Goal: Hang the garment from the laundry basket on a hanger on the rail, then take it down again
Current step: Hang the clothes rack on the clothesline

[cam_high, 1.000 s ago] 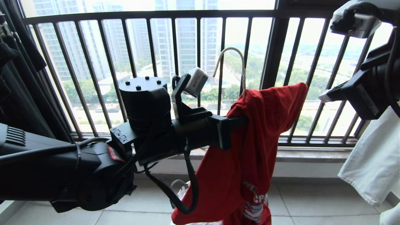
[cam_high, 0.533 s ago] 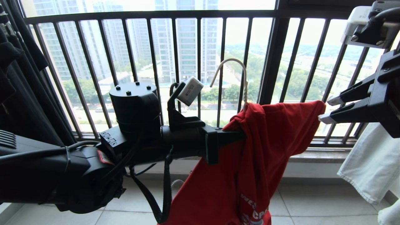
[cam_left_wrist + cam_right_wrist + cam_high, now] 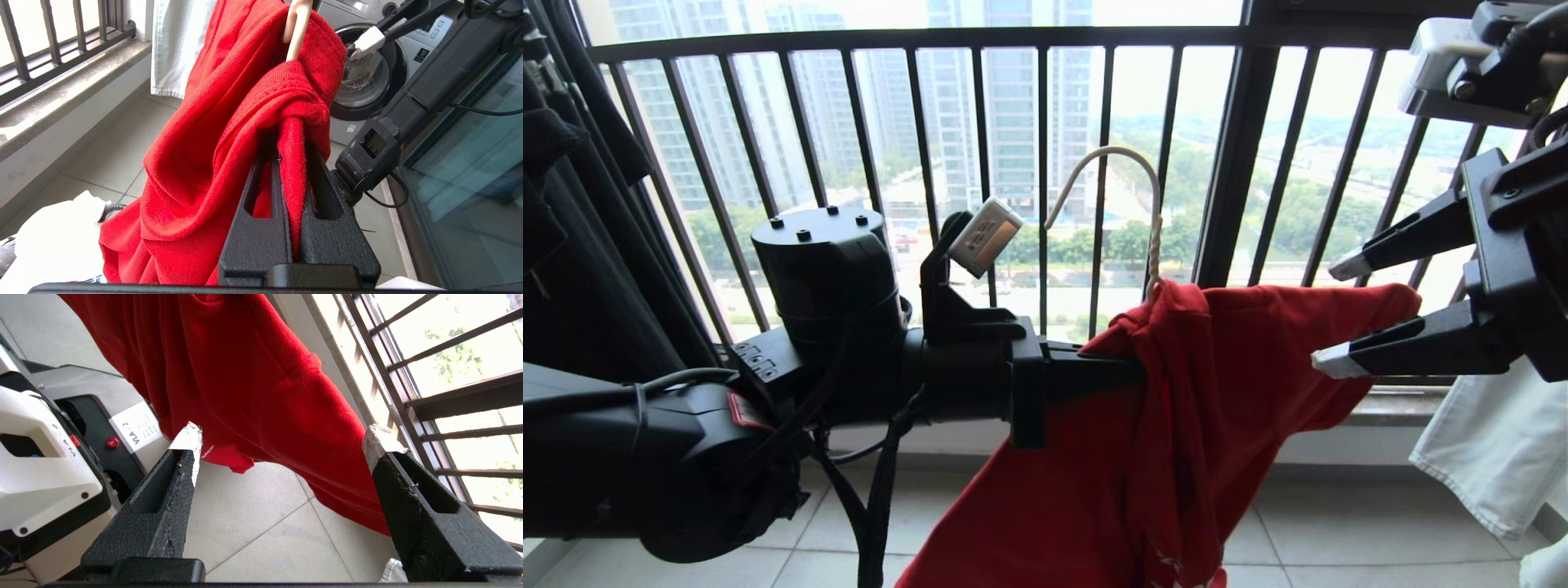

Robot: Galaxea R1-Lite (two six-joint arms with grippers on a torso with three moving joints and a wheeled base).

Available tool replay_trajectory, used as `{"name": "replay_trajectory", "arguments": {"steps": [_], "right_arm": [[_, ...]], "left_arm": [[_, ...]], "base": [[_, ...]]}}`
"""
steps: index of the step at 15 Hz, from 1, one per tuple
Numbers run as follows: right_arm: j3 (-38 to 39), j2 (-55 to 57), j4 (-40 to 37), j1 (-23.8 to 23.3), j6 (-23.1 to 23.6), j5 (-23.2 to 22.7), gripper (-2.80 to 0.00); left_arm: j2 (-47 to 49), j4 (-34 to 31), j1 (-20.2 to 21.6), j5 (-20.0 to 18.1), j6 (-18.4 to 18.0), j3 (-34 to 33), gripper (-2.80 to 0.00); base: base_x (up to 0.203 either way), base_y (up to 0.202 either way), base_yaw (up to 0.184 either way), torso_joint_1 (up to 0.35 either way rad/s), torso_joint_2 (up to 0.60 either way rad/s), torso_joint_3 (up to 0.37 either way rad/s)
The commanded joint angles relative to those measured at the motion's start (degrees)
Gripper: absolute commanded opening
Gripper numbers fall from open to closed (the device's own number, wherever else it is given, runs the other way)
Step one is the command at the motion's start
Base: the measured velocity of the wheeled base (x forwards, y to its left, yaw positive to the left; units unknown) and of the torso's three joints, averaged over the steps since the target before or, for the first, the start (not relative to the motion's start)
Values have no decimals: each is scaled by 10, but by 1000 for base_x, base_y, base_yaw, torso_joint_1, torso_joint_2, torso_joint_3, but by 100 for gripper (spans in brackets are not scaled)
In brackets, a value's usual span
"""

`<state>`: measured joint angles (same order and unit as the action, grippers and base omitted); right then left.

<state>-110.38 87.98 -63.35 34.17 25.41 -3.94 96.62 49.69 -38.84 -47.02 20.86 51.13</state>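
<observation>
The red garment (image 3: 1241,384) is draped over the pale wire hanger (image 3: 1150,196), whose hook sticks up out of the collar. My left gripper (image 3: 1129,371) reaches in from the left and is shut on a fold of the garment (image 3: 229,122) just below the hanger's neck (image 3: 292,36); the gripper (image 3: 292,136) has red cloth pinched between its jaws. My right gripper (image 3: 1334,314) stands wide open at the garment's right shoulder end, holding nothing. In the right wrist view the garment (image 3: 245,375) hangs beyond the open gripper (image 3: 286,437). A white mass with a dark wire, probably the laundry basket (image 3: 53,241), lies on the floor. The rail is out of view.
The dark barred window railing (image 3: 1013,37) and a stone sill (image 3: 1380,404) run behind. A white garment (image 3: 1494,457) hangs at the right, black clothes (image 3: 572,245) at the left. A washing machine (image 3: 367,77) and a glass door (image 3: 470,163) stand behind the right arm.
My right gripper has opened beside the garment's right shoulder, which now lies stretched out along the hanger. The left arm has drawn leftward, still holding the garment.
</observation>
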Motion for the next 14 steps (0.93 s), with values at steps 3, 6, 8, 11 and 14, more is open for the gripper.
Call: {"name": "replay_trajectory", "arguments": {"steps": [3, 6, 8, 11, 14], "right_arm": [[2, 9, 30, 1, 23, -8, 0], [2, 16, 30, 7, 39, -30, 0], [2, 22, 30, 12, 43, -45, 0], [-8, 27, 30, 12, 60, -84, 0], [-7, 28, 29, 14, 61, -120, 0]], "left_arm": [[-19, 1, 12, -32, 2, -8, -280], [-24, 1, 12, -33, 1, -12, -280], [-31, 1, 16, -50, 1, -18, -280], [-46, 2, 32, -107, 1, -28, -280], [-50, 3, 42, -124, 1, -27, -280]], "base": [[0, 0, 0, 0, 0, 0], [0, 0, 0, 0, 0, 0], [0, 0, 0, 0, 0, 0], [0, 0, 0, 0, 0, 0], [0, 0, 0, 0, 0, 0]]}}
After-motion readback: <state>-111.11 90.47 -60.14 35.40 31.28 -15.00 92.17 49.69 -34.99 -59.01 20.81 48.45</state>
